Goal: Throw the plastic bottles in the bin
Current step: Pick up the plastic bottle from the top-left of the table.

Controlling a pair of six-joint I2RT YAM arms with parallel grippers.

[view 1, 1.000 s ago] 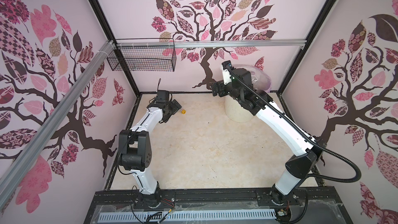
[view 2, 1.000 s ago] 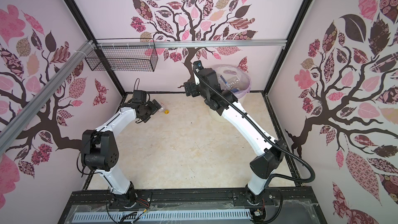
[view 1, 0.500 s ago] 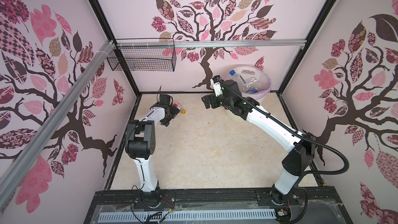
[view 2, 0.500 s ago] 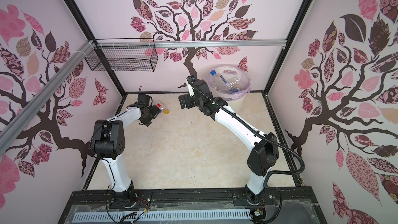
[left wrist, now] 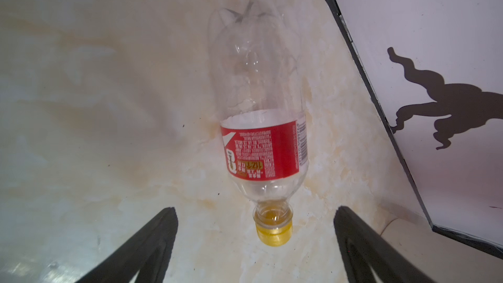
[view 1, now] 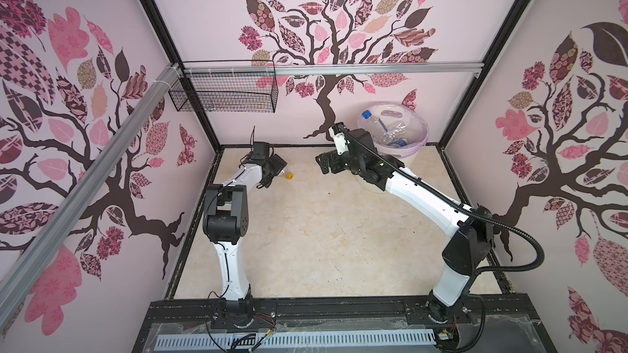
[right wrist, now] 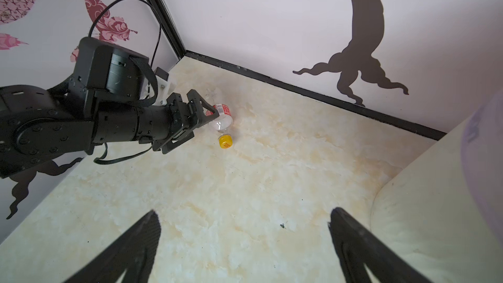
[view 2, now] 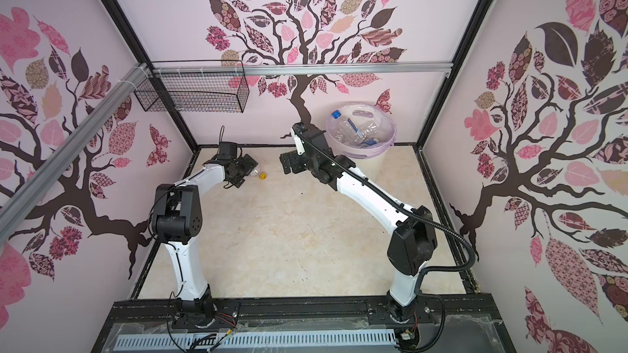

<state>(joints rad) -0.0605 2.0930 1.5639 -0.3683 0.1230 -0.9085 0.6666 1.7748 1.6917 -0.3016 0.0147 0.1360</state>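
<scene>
Bottle (left wrist: 261,132): clear plastic, red label, yellow cap; lay on its side on the floor near the far left corner, close to the back wall
Left claw (left wrist: 254,209): jaws spread wide, one either side of the bottle's cap end; gripped nothing; gaps showed between fingers and neck
Bin (view 1: 413,156): round, cream, lilac bag inside; stood in the far right corner, well apart from the bottle
Bottles in bin (view 1: 377,123): several clear ones, one blue-capped; lay heaped inside
Right claw (right wrist: 245,212): jaws wide apart, empty; hung above the floor just beside the bin
Floor (view 1: 323,232): beige, marbled
Wire basket (view 1: 224,96): black mesh; hung from the rail on the back wall, left side
</scene>
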